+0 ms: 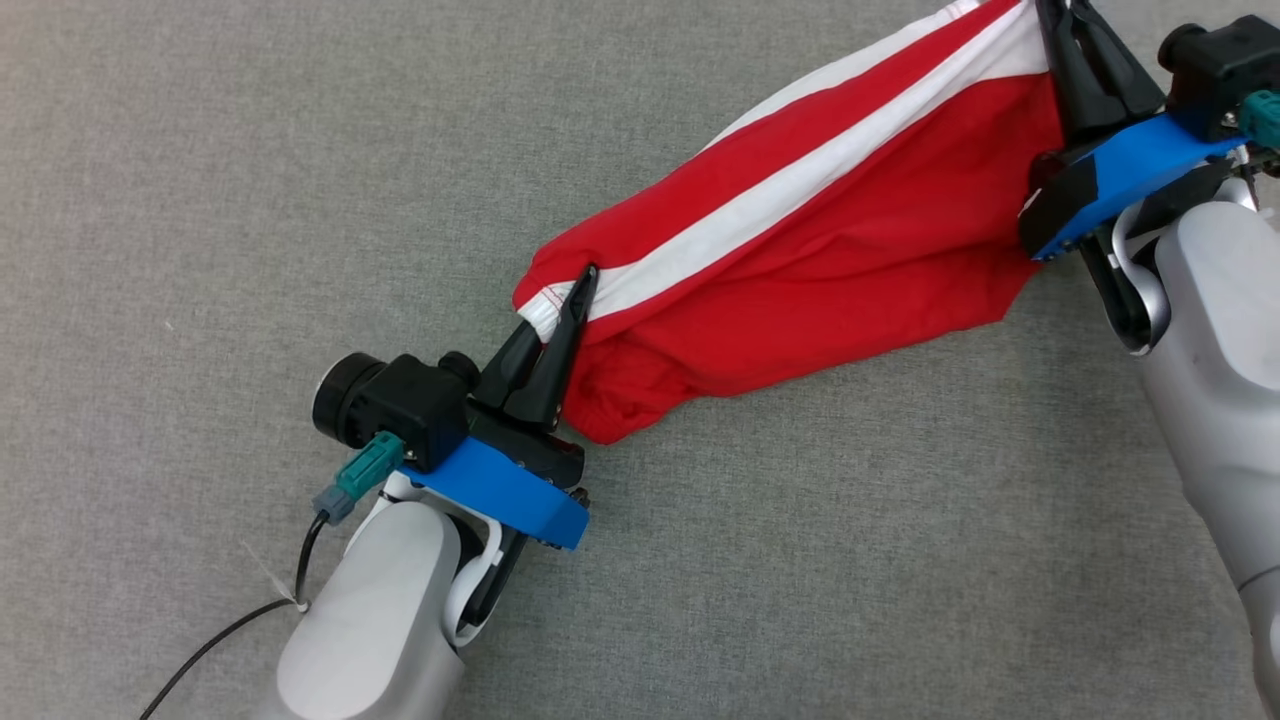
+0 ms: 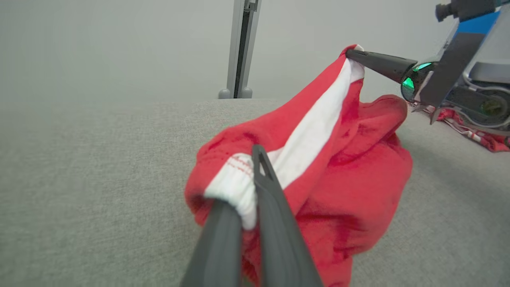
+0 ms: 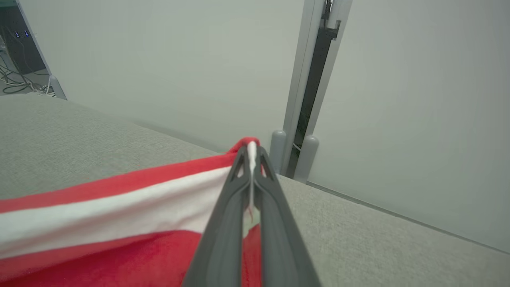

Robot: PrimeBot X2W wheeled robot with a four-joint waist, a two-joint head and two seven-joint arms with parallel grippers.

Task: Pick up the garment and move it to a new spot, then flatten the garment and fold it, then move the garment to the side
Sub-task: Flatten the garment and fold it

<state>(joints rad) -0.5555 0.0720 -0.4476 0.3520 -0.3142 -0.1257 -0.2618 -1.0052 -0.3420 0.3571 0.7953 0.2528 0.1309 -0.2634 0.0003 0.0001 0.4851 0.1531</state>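
The garment [image 1: 830, 250] is red cloth with a white stripe, stretched as a sagging band between my two grippers above the grey fabric surface. My left gripper [image 1: 570, 305] is shut on its lower-left end, pinching the white hemmed edge; the left wrist view shows that white edge [image 2: 239, 187] between the fingers. My right gripper [image 1: 1050, 15] is shut on the upper-right end at the top edge of the head view. In the right wrist view the fingertips [image 3: 252, 153] clamp the garment [image 3: 99, 215], which runs off to the left. The right gripper [image 2: 352, 54] also appears in the left wrist view.
A grey fabric surface [image 1: 250, 200] lies under everything. A grey post [image 3: 310, 79] stands by the pale wall beyond the surface's far edge. Another red patterned cloth [image 2: 486, 137] lies behind my right arm. Cables and dark equipment [image 3: 16, 59] sit off to the far left.
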